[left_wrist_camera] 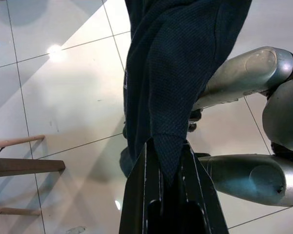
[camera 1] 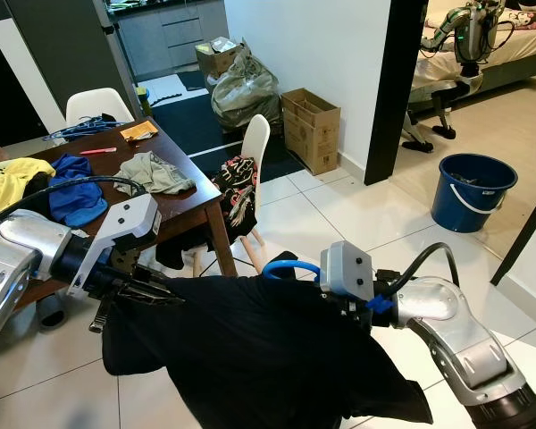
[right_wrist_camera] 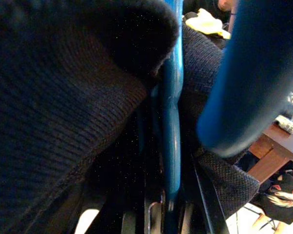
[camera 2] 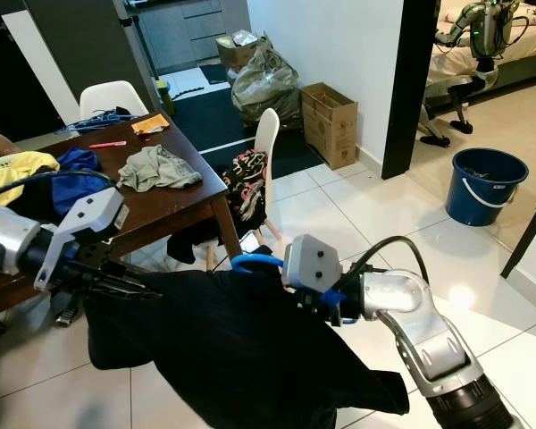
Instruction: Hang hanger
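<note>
A black knit garment (camera 1: pixel 250 349) hangs spread between my two arms above the tiled floor. Its blue plastic hanger (camera 1: pixel 290 268) pokes its hook out at the garment's top, right beside my right gripper (camera 1: pixel 339 308), which is shut on the hanger's neck (right_wrist_camera: pixel 170 146) with cloth bunched around it. My left gripper (camera 1: pixel 152 290) is at the garment's left shoulder, shut on a fold of the dark cloth (left_wrist_camera: pixel 168 156); the fingers (left_wrist_camera: pixel 195 195) pinch that fold between them.
A dark wooden table (camera 1: pixel 183 206) piled with clothes stands at the left, with white chairs (camera 1: pixel 255 147) around it. Cardboard boxes (camera 1: pixel 311 130) and a bag line the wall. A blue bucket (camera 1: pixel 472 189) sits right of a black door frame. Another robot (camera 1: pixel 469 31) stands in the far room.
</note>
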Tool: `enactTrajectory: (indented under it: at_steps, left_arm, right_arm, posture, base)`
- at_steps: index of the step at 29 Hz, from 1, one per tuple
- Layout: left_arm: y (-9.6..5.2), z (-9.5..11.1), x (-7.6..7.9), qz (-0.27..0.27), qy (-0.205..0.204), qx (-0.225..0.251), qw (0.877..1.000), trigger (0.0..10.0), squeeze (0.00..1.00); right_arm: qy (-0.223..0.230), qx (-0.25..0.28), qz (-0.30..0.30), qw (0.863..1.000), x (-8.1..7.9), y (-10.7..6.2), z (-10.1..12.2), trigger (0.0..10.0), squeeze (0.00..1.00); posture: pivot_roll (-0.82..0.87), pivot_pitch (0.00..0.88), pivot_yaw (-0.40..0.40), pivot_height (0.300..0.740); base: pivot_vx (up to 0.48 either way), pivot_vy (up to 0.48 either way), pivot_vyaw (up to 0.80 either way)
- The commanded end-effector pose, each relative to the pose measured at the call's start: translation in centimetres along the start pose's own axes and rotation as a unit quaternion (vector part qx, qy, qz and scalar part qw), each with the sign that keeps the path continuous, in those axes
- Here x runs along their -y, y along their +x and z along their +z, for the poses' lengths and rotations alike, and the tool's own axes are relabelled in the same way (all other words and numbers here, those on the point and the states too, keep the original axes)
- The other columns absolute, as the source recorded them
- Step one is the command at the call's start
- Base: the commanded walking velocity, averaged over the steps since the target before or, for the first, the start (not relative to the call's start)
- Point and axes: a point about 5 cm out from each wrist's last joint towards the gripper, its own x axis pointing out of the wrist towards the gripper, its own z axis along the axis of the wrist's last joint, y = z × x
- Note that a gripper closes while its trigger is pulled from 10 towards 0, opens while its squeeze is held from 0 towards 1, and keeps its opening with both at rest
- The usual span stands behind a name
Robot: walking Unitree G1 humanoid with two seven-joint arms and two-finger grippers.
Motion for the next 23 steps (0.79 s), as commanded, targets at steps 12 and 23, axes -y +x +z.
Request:
enactTrajectory:
  at_steps: [12, 23]
  left_arm:
    - [1.1, -0.7, 0.0, 0.028, -0.009, 0.014, 0.999, 0.0, 0.0]
    - [0.5, -1.5, 0.1, 0.053, -0.022, 0.009, 0.998, 0.0, 0.0]
  right_arm:
    - [-0.001, 0.032, -0.001, 0.999, -0.3, 1.7, 0.7, 10.0, 0.0]
    - [0.038, 0.037, -0.018, 0.998, 0.4, 1.4, 0.1, 10.0, 1.0]
  posture:
    - [0.01, 0.0, 0.124, 0.74]
    - [0.01, 0.0, 0.123, 0.74]
  base:
    - [0.0, 0.0, 0.0]
    - [0.0, 0.0, 0.0]
